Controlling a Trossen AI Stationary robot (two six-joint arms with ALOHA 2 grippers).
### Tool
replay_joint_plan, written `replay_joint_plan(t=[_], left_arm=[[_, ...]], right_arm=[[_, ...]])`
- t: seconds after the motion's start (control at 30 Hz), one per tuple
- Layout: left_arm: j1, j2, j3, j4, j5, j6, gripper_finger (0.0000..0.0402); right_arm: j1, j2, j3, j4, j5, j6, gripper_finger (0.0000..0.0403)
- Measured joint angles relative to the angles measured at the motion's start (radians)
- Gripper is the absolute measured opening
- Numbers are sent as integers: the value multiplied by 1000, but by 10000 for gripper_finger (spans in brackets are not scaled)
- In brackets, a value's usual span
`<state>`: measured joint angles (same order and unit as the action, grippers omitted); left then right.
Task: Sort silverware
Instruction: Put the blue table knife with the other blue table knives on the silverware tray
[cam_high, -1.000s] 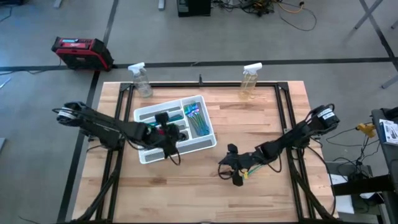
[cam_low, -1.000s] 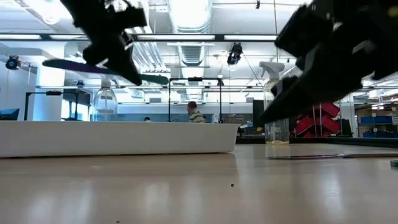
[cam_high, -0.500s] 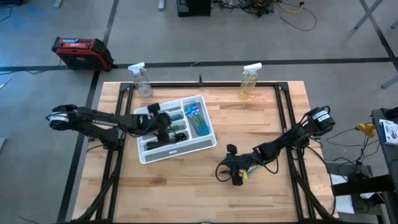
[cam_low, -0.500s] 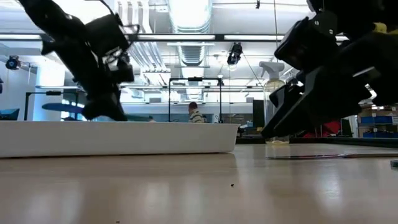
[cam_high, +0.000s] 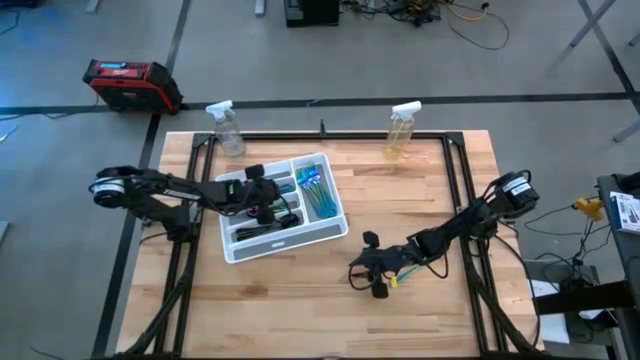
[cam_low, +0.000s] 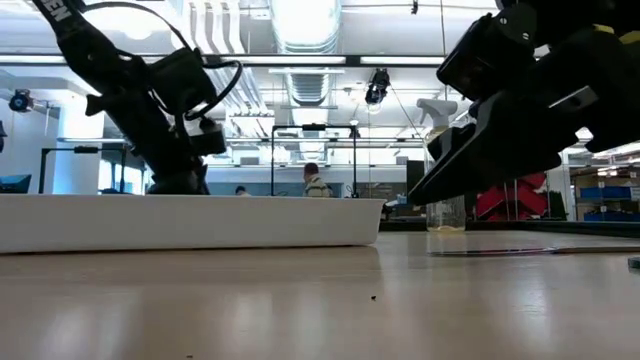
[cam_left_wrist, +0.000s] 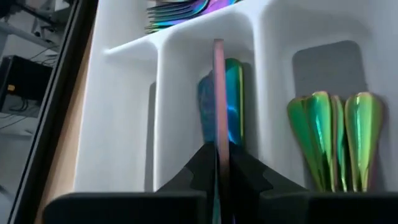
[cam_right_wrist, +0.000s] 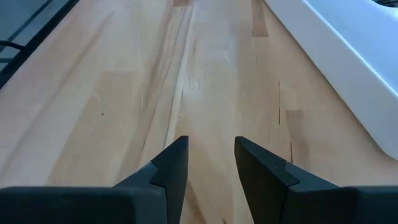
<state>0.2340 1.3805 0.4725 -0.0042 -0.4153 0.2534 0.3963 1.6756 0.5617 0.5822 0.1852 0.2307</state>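
We see the silverware sorted into a white divided tray (cam_high: 335, 232) on the wooden table. In the left wrist view a slim pink-edged utensil (cam_left_wrist: 218, 93) stands on edge over a middle compartment, its near end pinched between the left gripper (cam_left_wrist: 218, 163) fingers, above a teal-blue piece (cam_left_wrist: 234, 99) lying flat there. The neighbouring compartment holds green-gold spoon bowls (cam_left_wrist: 333, 134) side by side. Iridescent fork tines (cam_left_wrist: 180, 11) lie in the crosswise compartment beyond.
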Motion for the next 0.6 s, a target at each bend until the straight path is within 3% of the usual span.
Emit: replay_joint_plan(t=[0.3, 0.6], left_arm=[[-6, -10, 0, 27, -32, -7, 92], [-154, -159, 74, 1, -38, -73, 112]], right_arm=[[-7, -15, 3, -29, -1, -30, 144], [-2, -193, 3, -517, -2, 76, 146]])
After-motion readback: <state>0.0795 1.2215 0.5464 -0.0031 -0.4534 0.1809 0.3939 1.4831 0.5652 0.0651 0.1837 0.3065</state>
